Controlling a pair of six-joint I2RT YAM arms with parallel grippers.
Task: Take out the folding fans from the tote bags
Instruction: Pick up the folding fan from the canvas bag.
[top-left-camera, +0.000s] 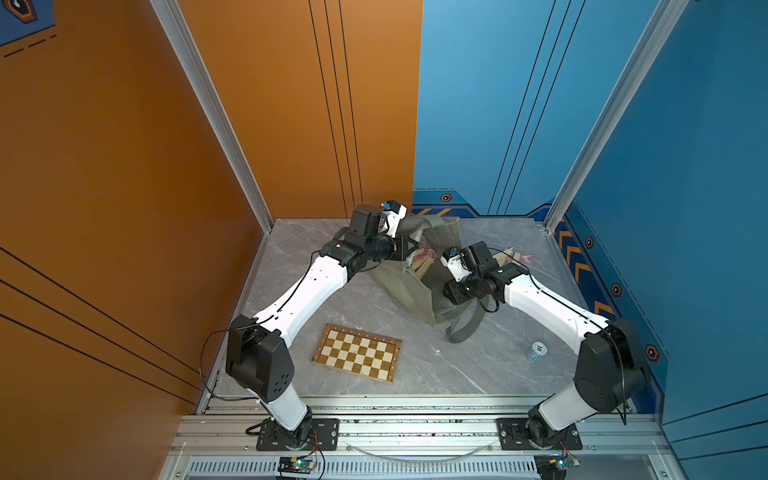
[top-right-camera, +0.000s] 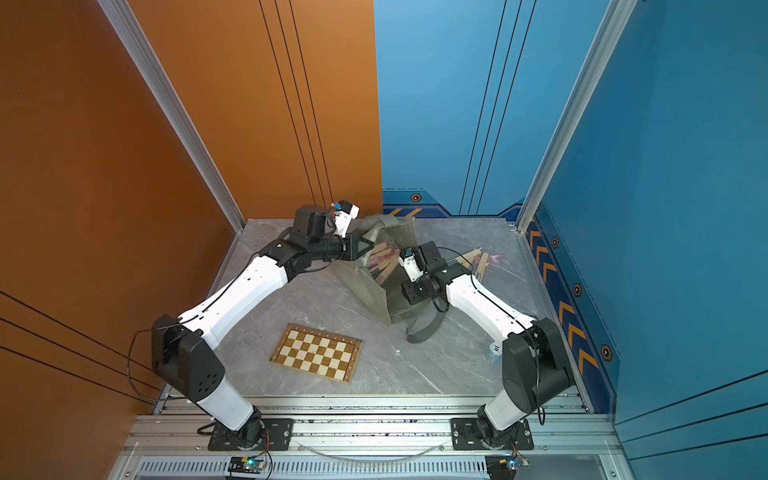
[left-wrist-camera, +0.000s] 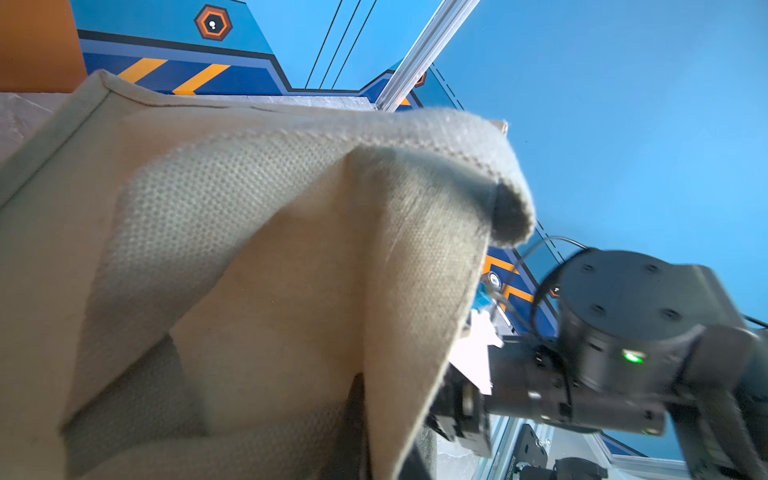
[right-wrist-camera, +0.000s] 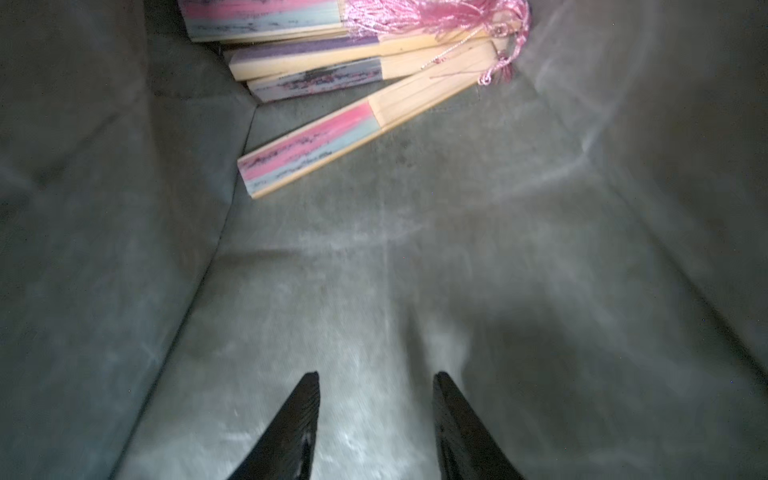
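The olive tote bag (top-left-camera: 415, 297) (top-right-camera: 372, 291) lies at the back middle of the table with its mouth lifted. My left gripper (top-right-camera: 366, 246) is shut on the tote's raised rim (left-wrist-camera: 415, 257) and holds it up. Several closed folding fans (right-wrist-camera: 316, 145) with pink leaves, pale ribs and pink tassels lie against the far inner wall of the tote; they also show through the mouth (top-left-camera: 419, 262) (top-right-camera: 380, 259). My right gripper (right-wrist-camera: 376, 376) is inside the tote, open, with nothing between its fingers (right-wrist-camera: 299, 415), well short of the fans. More folding fans (top-left-camera: 509, 257) (top-right-camera: 473, 259) lie on the table behind my right arm.
A brown-and-cream chessboard (top-left-camera: 357, 353) (top-right-camera: 318, 353) lies flat at the front middle. The tote's strap handle (top-left-camera: 465, 328) trails on the table under my right forearm. A small white and blue object (top-left-camera: 537, 351) sits near my right arm's elbow. Walls close the left, back and right sides.
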